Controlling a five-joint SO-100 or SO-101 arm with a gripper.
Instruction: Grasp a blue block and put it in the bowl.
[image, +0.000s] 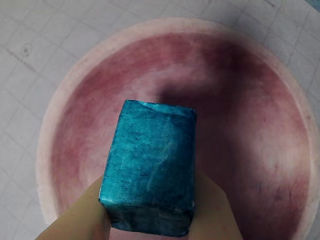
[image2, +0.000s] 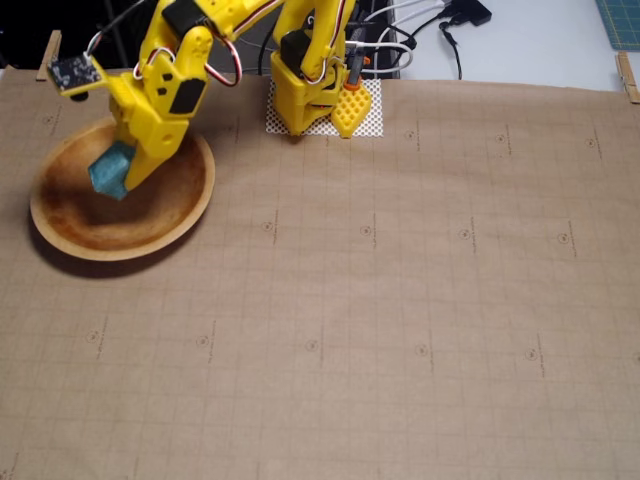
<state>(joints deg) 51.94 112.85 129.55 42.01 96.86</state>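
The blue block (image: 150, 170) is a teal rectangular block held between my two yellow fingers (image: 80, 215). My gripper (image: 152, 222) is shut on it and holds it above the inside of the wooden bowl (image: 250, 150). In the fixed view the bowl (image2: 60, 225) sits at the far left of the mat. There my gripper (image2: 118, 180) hangs over the bowl's middle with the blue block (image2: 108, 170) in it. I cannot tell whether the block touches the bowl's floor.
The arm's yellow base (image2: 310, 95) stands on a white mesh pad (image2: 372, 120) at the back. Cables (image2: 420, 40) run behind it. A brown gridded mat (image2: 400, 300) covers the table to the right of the bowl.
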